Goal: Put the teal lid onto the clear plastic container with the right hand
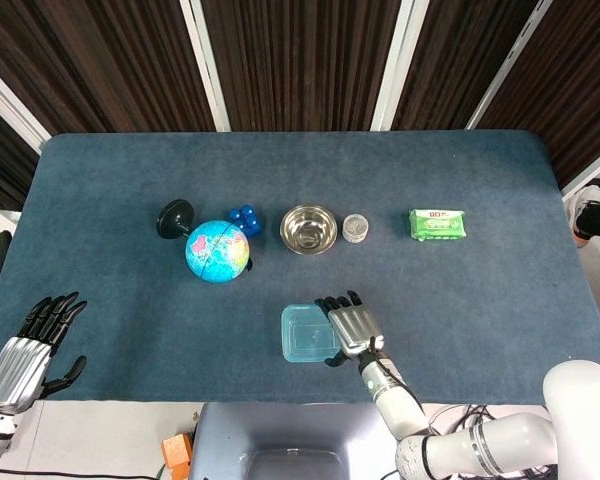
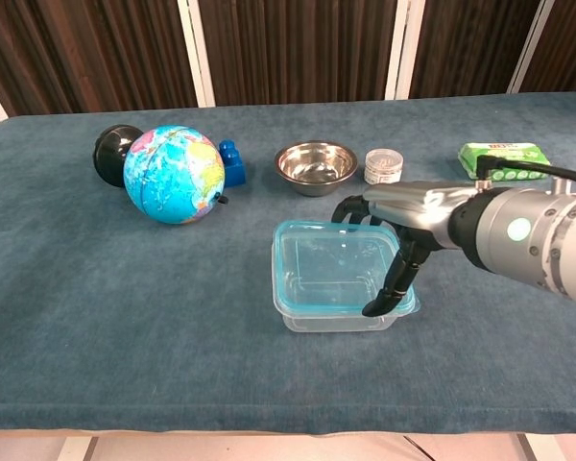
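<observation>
The teal lid (image 2: 328,267) (image 1: 307,332) lies flat on top of the clear plastic container (image 2: 332,318), covering it squarely. My right hand (image 2: 392,230) (image 1: 344,326) holds the lid's right edge, fingers curled over its far right corner and thumb at the near right corner. My left hand (image 1: 30,352) hovers open, fingers spread, off the table's near left corner; the chest view does not show it.
Across the middle of the blue table (image 2: 125,317) stand a globe (image 2: 174,174) on a black base, a blue toy (image 2: 231,162), a steel bowl (image 2: 315,164), a small clear jar (image 2: 383,164) and a green packet (image 2: 503,157).
</observation>
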You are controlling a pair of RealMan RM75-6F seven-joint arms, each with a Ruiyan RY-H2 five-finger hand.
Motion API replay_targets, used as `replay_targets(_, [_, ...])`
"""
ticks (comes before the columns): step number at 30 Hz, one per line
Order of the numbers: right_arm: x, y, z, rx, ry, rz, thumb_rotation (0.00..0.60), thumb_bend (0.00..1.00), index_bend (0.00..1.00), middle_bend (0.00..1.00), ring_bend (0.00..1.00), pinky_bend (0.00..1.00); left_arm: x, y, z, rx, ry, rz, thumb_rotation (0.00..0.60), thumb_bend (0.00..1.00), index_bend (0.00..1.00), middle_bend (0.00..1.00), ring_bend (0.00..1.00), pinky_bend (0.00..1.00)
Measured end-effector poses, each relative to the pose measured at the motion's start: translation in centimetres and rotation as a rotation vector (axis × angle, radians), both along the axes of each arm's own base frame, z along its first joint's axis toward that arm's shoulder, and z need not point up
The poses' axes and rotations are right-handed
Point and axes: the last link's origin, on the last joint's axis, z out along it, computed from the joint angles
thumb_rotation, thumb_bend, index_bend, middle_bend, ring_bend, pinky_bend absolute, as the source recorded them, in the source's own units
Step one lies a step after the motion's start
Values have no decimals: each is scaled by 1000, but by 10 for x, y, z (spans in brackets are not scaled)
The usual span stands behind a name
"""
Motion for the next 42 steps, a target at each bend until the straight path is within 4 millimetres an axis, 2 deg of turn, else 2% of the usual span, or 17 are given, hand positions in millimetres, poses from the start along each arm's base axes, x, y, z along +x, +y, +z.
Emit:
replay_targets(11, [-5, -2, 2, -9, 1, -11, 600, 42, 699, 333, 131, 70, 0, 0, 1, 4, -2, 1, 600, 385, 0, 8, 0, 4])
replay_targets(31, [-8, -1, -12, -4, 37, -8, 600, 42, 660, 333, 131, 70, -1, 0, 2, 9, -9, 3, 600, 384, 0, 7, 0, 4])
replay_targets(34, [-8, -2, -12, -1, 41, -8, 600, 42, 587, 332, 131, 68, -2, 0, 2, 9, -9, 6, 600, 385, 0, 7, 0, 4])
replay_targets(35, [-8, -2, -12, -1, 41, -9, 600, 42, 533, 323, 129, 68, -1, 1, 3, 11, -9, 3, 600, 384, 0, 8, 0, 4])
replay_targets(42, [-9, -3, -9, 7, 54, -21, 600, 42, 271, 184, 46, 31, -1, 1, 2, 9, -10, 6, 600, 384, 0, 8, 0, 4])
